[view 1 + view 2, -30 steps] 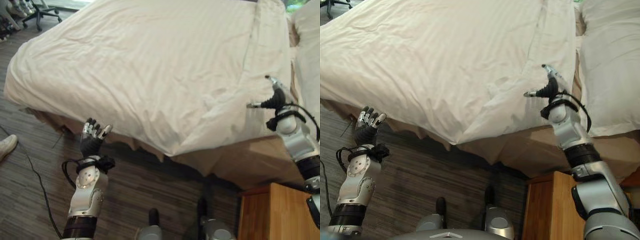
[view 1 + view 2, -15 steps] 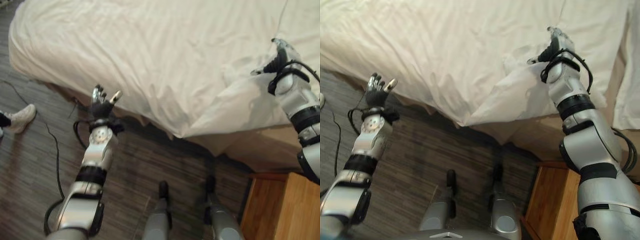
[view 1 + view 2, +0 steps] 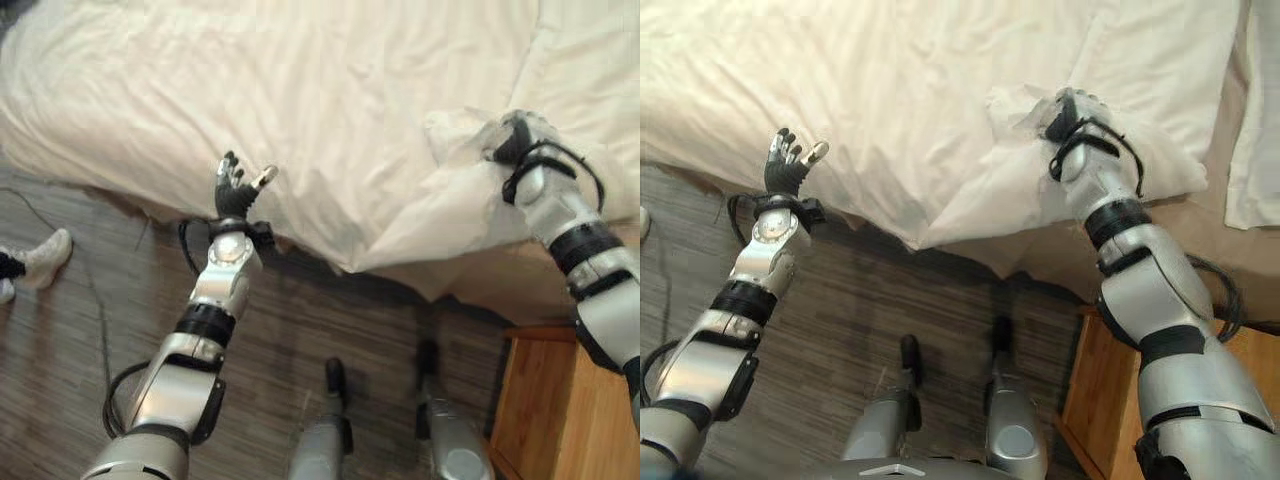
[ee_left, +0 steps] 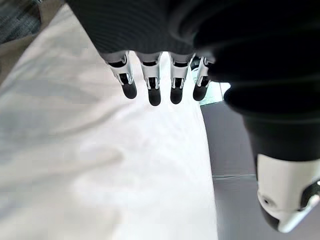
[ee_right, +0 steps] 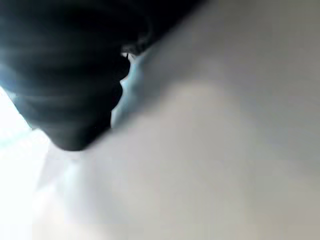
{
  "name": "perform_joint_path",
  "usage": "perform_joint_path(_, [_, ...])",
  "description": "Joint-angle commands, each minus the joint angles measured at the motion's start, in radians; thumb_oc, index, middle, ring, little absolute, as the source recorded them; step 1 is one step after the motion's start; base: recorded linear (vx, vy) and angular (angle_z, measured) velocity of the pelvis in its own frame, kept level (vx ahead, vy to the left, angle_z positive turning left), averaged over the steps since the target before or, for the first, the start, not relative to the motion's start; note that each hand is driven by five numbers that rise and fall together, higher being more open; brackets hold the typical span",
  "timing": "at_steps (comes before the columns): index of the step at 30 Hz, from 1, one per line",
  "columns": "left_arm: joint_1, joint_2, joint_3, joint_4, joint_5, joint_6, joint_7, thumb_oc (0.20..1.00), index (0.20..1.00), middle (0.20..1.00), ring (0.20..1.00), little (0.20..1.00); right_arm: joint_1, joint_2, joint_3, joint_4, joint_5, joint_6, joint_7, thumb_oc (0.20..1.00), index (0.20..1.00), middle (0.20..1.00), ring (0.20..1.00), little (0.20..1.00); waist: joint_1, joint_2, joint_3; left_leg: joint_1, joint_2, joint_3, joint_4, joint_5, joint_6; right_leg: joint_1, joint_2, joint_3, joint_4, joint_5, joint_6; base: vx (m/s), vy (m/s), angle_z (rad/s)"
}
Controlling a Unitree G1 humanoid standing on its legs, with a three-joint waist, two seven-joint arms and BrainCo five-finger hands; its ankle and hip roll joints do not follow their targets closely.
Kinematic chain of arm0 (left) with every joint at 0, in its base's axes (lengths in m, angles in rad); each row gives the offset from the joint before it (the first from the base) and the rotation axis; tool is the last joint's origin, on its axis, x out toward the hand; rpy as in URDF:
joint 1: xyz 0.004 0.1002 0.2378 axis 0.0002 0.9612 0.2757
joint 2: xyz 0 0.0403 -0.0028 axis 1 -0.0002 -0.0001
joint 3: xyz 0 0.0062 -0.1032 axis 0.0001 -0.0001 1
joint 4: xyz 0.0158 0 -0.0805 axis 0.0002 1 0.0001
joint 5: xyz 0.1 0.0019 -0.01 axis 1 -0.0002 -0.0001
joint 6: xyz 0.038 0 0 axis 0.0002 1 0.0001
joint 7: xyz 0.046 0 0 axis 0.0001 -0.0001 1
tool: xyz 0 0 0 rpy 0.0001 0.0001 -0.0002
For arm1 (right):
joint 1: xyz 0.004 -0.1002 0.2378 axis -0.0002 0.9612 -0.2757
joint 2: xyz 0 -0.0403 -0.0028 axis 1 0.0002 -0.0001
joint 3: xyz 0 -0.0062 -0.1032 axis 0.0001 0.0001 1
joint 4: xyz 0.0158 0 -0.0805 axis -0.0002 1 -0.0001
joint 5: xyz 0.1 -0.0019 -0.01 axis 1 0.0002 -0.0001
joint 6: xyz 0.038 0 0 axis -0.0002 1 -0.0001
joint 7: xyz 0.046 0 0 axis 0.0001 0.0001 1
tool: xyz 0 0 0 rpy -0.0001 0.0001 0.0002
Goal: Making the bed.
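Right hand buried in bunched duvet, grip unclear; left hand fingers spread, empty, at duvet edge

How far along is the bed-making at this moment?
Done: the white duvet already covers most of the bed. In hand: the right hand is buried in a bunched corner of the duvet, fingers hidden in the cloth; the left hand is open at the bed's edge, holding nothing. Left: the near edge hangs unevenly, with a fold drooping between the hands.

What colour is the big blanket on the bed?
The blanket is creamy white, with faint stripes and wrinkles. It shows best in the left eye view.
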Motion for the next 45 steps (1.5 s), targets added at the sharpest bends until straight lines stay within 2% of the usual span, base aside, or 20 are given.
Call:
perform_joint_path(1, [0.101, 0.009, 0.061, -0.080, 0.060, -0.020, -0.004, 1.000, 1.000, 1.000, 1.000, 1.000, 0.082, -0.063, -0.031, -0.143, -0.168, 0.001, 0.020, 0.200, 0.200, 0.200, 0.200, 0.200, -0.016, -0.065, -0.075, 0.096, 0.017, 0.020, 0.008, -0.116, -0.043, 0.013, -0.081, 0.061, 0.013, -0.135, 0.084, 0.06, 0.143, -0.20])
perform_joint_path(6, [0.322, -0.052, 0.138, -0.223, 0.077, 0.012, -0.064, 1.000, 1.000, 1.000, 1.000, 1.000, 0.372, -0.111, -0.229, -0.340, -0.242, -0.009, 0.060, 0.200, 0.200, 0.200, 0.200, 0.200, -0.042, -0.079, -0.106, 0.165, 0.000, 0.040, 0.008, -0.151, -0.013, 0.061, -0.094, 0.076, 0.013, -0.129, 0.088, 0.01, 0.107, -0.15])
perform_joint_path(7, [0.329, -0.051, 0.136, -0.228, 0.078, 0.014, -0.065, 1.000, 1.000, 1.000, 1.000, 1.000, 0.384, -0.112, -0.235, -0.349, -0.245, -0.008, 0.062, 0.200, 0.200, 0.200, 0.200, 0.200, -0.039, -0.081, -0.108, 0.168, -0.001, 0.040, 0.008, -0.152, -0.012, 0.063, -0.095, 0.076, 0.013, -0.130, 0.088, -0.04, 0.088, -0.05])
perform_joint_path(12, [0.450, -0.090, 0.165, -0.297, 0.100, 0.048, -0.113, 1.000, 1.000, 1.000, 1.000, 1.000, 0.621, -0.077, -0.378, -0.410, -0.276, -0.020, 0.079, 0.200, 0.200, 0.200, 0.200, 0.200, -0.059, -0.099, -0.135, 0.218, -0.026, 0.062, 0.008, -0.172, 0.013, 0.090, -0.106, 0.107, 0.013, -0.115, 0.100, -0.07, 0.096, -0.14])
perform_joint_path(16, [0.518, -0.125, 0.171, -0.318, 0.125, 0.065, -0.134, 1.000, 1.000, 1.000, 1.000, 1.000, 0.751, -0.028, -0.416, -0.396, -0.319, -0.028, 0.080, 0.200, 0.200, 0.200, 0.200, 0.200, -0.077, -0.096, -0.142, 0.251, -0.042, 0.079, 0.008, -0.182, 0.029, 0.101, -0.117, 0.128, 0.013, -0.105, 0.110, -0.06, 0.078, -0.22])
perform_joint_path(18, [0.568, -0.146, 0.178, -0.343, 0.146, 0.069, -0.145, 1.000, 1.000, 1.000, 1.000, 1.000, 0.848, 0.012, -0.458, -0.408, -0.313, -0.041, 0.068, 0.200, 0.200, 0.200, 0.200, 0.200, -0.100, -0.091, -0.141, 0.266, -0.051, 0.094, 0.008, -0.188, 0.038, 0.100, -0.120, 0.146, 0.013, -0.097, 0.116, -0.06, 0.078, -0.18])
perform_joint_path(19, [0.571, -0.146, 0.178, -0.345, 0.146, 0.069, -0.145, 1.000, 1.000, 1.000, 1.000, 1.000, 0.852, 0.013, -0.459, -0.411, -0.314, -0.041, 0.069, 0.256, 0.256, 0.256, 0.256, 0.256, -0.098, -0.092, -0.142, 0.267, -0.052, 0.095, 0.008, -0.188, 0.038, 0.101, -0.120, 0.147, 0.013, -0.097, 0.117, -0.05, 0.063, -0.21])
perform_joint_path(20, [0.582, -0.152, 0.179, -0.353, 0.155, 0.068, -0.145, 1.000, 1.000, 1.000, 1.000, 1.000, 0.881, 0.023, -0.464, -0.409, -0.317, -0.047, 0.064, 1.000, 1.000, 1.000, 1.000, 1.000, -0.102, -0.091, -0.143, 0.271, -0.053, 0.100, 0.008, -0.189, 0.040, 0.101, -0.121, 0.151, 0.013, -0.095, 0.118, -0.03, 0.032, -0.21])
perform_joint_path(25, [0.635, -0.183, 0.193, -0.384, 0.180, 0.060, -0.139, 1.000, 1.000, 1.000, 1.000, 1.000, 1.059, 0.097, -0.442, -0.285, -0.362, -0.079, 0.047, 1.000, 1.000, 1.000, 1.000, 1.000, -0.129, -0.091, -0.139, 0.284, -0.059, 0.117, 0.008, -0.191, 0.045, 0.103, -0.118, 0.167, 0.013, -0.089, 0.122, -0.04, 0.043, -0.16])
perform_joint_path(28, [0.657, -0.201, 0.187, -0.382, 0.186, 0.043, -0.122, 1.000, 1.000, 1.000, 1.000, 1.000, 1.137, 0.152, -0.396, -0.089, -0.407, -0.082, 0.000, 1.000, 1.000, 1.000, 1.000, 1.000, -0.142, -0.095, -0.137, 0.291, -0.055, 0.125, 0.008, -0.191, 0.044, 0.106, -0.114, 0.172, 0.013, -0.088, 0.124, -0.02, 0.032, -0.12])
perform_joint_path(29, [0.661, -0.207, 0.175, -0.382, 0.190, 0.036, -0.105, 1.000, 1.000, 1.000, 1.000, 1.000, 1.164, 0.193, -0.397, 0.013, -0.389, -0.073, -0.027, 1.000, 1.000, 1.000, 1.000, 1.000, -0.153, -0.101, -0.136, 0.295, -0.053, 0.129, 0.008, -0.191, 0.043, 0.109, -0.111, 0.175, 0.013, -0.088, 0.126, -0.02, 0.031, -0.06])
perform_joint_path(31, [0.658, -0.212, 0.164, -0.383, 0.193, 0.031, -0.085, 1.000, 1.000, 1.000, 1.000, 1.000, 1.183, 0.223, -0.396, 0.081, -0.366, -0.075, -0.040, 1.000, 1.000, 1.000, 1.000, 1.000, -0.158, -0.107, -0.136, 0.298, -0.051, 0.134, 0.008, -0.190, 0.042, 0.111, -0.108, 0.179, 0.013, -0.086, 0.129, -0.02, 0.023, -0.07])
perform_joint_path(34, [0.645, -0.218, 0.141, -0.374, 0.186, 0.020, -0.061, 1.000, 1.000, 1.000, 1.000, 1.000, 1.184, 0.286, -0.377, 0.295, -0.322, -0.045, -0.059, 1.000, 1.000, 1.000, 1.000, 1.000, -0.162, -0.115, -0.141, 0.305, -0.047, 0.140, 0.008, -0.192, 0.042, 0.114, -0.101, 0.184, 0.013, -0.086, 0.130, 0.00, 0.020, -0.24])
perform_joint_path(35, [0.626, -0.216, 0.112, -0.371, 0.189, 0.020, -0.045, 1.000, 1.000, 1.000, 1.000, 1.000, 1.161, 0.315, -0.382, 0.407, -0.274, -0.013, -0.077, 1.000, 1.000, 1.000, 1.000, 1.000, -0.160, -0.121, -0.145, 0.311, -0.046, 0.142, 0.008, -0.196, 0.043, 0.120, -0.099, 0.185, 0.014, -0.087, 0.132, 0.01, 0.019, -0.25])
perform_joint_path(40, [0.591, -0.197, 0.083, -0.356, 0.176, 0.011, -0.023, 1.000, 1.000, 1.000, 1.000, 1.000, 1.075, 0.295, -0.418, 0.459, -0.178, 0.008, -0.118, 1.000, 1.000, 1.000, 1.000, 1.000, -0.149, -0.128, -0.155, 0.318, -0.039, 0.148, 0.008, -0.197, 0.042, 0.128, -0.094, 0.187, 0.013, -0.089, 0.132, 0.01, 0.011, -0.11])
perform_joint_path(41, [0.577, -0.193, 0.082, -0.351, 0.165, 0.009, -0.019, 1.000, 1.000, 1.000, 1.000, 1.000, 1.041, 0.282, -0.427, 0.446, -0.145, 0.004, -0.120, 0.536, 0.536, 0.536, 0.536, 0.536, -0.147, -0.130, -0.160, 0.318, -0.037, 0.150, 0.008, -0.196, 0.041, 0.129, -0.093, 0.188, 0.013, -0.089, 0.132, 0.02, 0.004, -0.10])
perform_joint_path(42, [0.566, -0.188, 0.079, -0.351, 0.156, 0.008, -0.015, 1.000, 1.000, 1.000, 1.000, 1.000, 1.004, 0.268, -0.437, 0.408, -0.095, -0.008, -0.122, 0.200, 0.200, 0.200, 0.200, 0.200, -0.144, -0.133, -0.165, 0.318, -0.036, 0.150, 0.008, -0.195, 0.040, 0.129, -0.092, 0.188, 0.013, -0.089, 0.132, 0.02, -0.004, -0.14])
perform_joint_path(43, [0.559, -0.186, 0.079, -0.347, 0.155, 0.012, -0.010, 1.000, 1.000, 1.000, 1.000, 1.000, 0.988, 0.256, -0.437, 0.362, -0.064, -0.012, -0.115, 0.200, 0.200, 0.200, 0.200, 0.200, -0.141, -0.135, -0.167, 0.318, -0.034, 0.151, 0.008, -0.195, 0.039, 0.130, -0.092, 0.188, 0.013, -0.089, 0.132, 0.03, -0.017, -0.11])
perform_joint_path(45, [0.572, -0.183, 0.091, -0.358, 0.138, 0.016, -0.015, 1.000, 1.000, 1.000, 1.000, 1.000, 0.934, 0.200, -0.438, 0.109, 0.017, -0.049, -0.109, 0.200, 0.200, 0.200, 0.200, 0.200, -0.124, -0.143, -0.175, 0.316, -0.029, 0.148, 0.008, -0.193, 0.037, 0.132, -0.091, 0.184, 0.013, -0.094, 0.126, 0.03, -0.027, -0.03])
